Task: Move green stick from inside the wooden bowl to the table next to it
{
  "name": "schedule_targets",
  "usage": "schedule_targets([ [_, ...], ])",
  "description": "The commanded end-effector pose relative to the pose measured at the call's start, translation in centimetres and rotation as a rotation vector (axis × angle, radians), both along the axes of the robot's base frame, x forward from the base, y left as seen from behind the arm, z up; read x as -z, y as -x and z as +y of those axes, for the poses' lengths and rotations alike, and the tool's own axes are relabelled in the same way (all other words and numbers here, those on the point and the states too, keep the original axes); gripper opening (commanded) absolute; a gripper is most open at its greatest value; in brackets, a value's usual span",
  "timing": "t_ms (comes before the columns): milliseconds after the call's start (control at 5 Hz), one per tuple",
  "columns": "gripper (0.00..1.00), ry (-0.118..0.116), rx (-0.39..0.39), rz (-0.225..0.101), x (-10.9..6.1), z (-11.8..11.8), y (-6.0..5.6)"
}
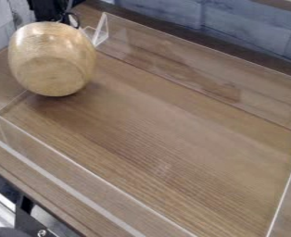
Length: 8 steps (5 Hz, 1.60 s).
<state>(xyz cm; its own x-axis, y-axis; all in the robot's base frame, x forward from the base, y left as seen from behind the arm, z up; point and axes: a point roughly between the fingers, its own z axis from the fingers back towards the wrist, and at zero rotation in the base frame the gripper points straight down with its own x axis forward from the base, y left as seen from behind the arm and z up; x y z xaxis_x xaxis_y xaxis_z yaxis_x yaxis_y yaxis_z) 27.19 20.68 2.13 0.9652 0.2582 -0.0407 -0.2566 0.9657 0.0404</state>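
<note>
Bright-green stick: not visible in this view, position can't be told. Round light-tan wooden bowl (52, 59) tipped on side at far-left of brown wood-grain table (173, 130), smooth rounded outside w/ grain rings facing camera, opening turned away. Black tool (52, 9) just behind/above bowl's top edge, mostly cut off by frame; fingers hidden behind bowl, whether pinching bowl rim can't be told. Clear plastic walls (61, 180) run along table edges; bowl sits near far-left corner.
</note>
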Motion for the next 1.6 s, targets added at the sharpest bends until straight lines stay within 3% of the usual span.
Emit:
schedule_targets([
  [0,0.00,0.022,-0.022,0.038,1.4,-0.5,3.1],
  [400,0.00,0.040,-0.175,0.041,1.5,-1.4,6.3],
  [800,0.00,0.044,-0.140,0.051,1.6,-1.8,7.4],
  [1400,0.00,0.040,-0.154,0.066,1.7,-2.8,8.5],
])
